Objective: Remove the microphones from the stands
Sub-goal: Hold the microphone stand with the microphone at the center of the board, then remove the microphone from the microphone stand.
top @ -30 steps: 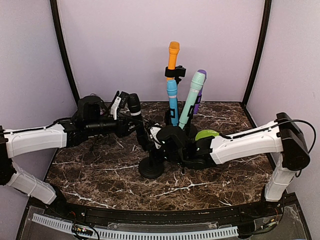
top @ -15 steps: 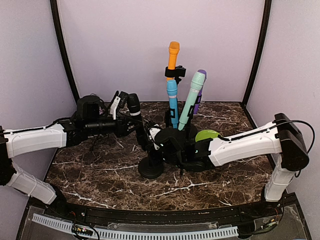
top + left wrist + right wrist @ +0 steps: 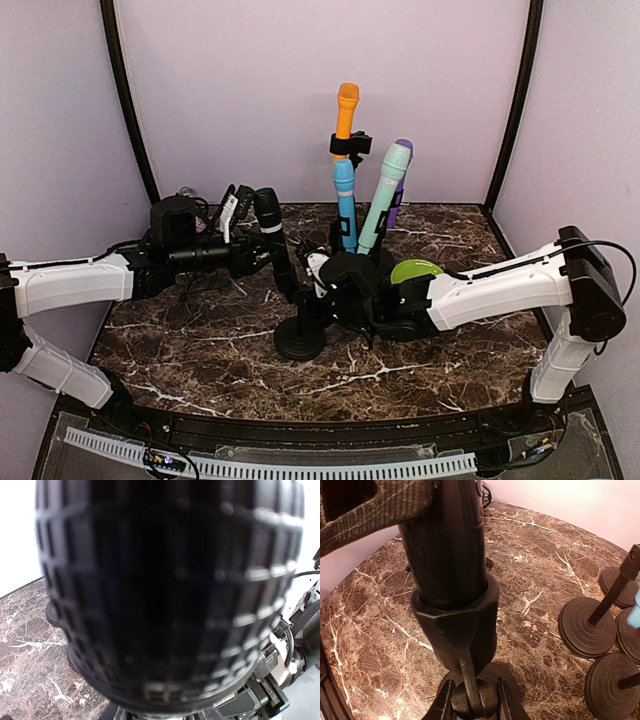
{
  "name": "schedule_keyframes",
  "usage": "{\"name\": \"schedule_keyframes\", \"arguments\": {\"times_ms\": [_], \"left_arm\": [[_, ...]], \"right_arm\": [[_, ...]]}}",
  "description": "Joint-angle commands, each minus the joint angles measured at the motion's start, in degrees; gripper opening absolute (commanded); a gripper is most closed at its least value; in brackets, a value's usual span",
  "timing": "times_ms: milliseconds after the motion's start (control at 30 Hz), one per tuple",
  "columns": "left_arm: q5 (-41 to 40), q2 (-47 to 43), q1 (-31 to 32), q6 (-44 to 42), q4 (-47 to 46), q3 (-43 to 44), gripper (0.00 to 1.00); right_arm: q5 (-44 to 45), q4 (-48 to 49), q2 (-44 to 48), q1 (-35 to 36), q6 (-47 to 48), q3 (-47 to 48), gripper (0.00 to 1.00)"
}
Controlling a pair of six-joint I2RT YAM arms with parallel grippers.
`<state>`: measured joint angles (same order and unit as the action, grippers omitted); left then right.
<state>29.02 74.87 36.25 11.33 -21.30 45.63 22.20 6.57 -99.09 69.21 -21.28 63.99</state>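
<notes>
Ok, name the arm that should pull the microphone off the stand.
Left: the left gripper holds the black microphone near its head; the right gripper clamps the stand pole, steadying it.

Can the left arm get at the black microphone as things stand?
Likely yes: the left gripper seems closed around the black microphone, nothing between; the right gripper pins its stand.

Left tool point(image 3: 268, 248) and right tool point(image 3: 475, 701) both clamped, reaching inward
</notes>
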Motion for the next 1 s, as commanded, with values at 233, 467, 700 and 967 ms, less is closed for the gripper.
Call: {"name": "schedule_keyframes", "arguments": {"times_ms": [233,467,700,967], "left_arm": [[1.0,-3.6,1.1,1.6,-1.2,2.8,0.0],[0.3,-3.7,0.1,3.6,0.9,4.4,0.0],[-0.4,-4.3,-0.5,2.6,2.6,4.5,0.0],[1.6,-4.8,-0.5,2.0,0.4,3.2,0.0]], "right_arm": [[-1.9,5.5,1.3,1.2,6.4,-0.6,0.0],[-2.7,2.7,-1.3,3.7,11.7,3.0,0.0],[-1.1,2.6,-2.5,4.7,11.4,4.3,0.0],[2.3,2.1,-2.0,4.7,7.8,4.6,0.0]]}}
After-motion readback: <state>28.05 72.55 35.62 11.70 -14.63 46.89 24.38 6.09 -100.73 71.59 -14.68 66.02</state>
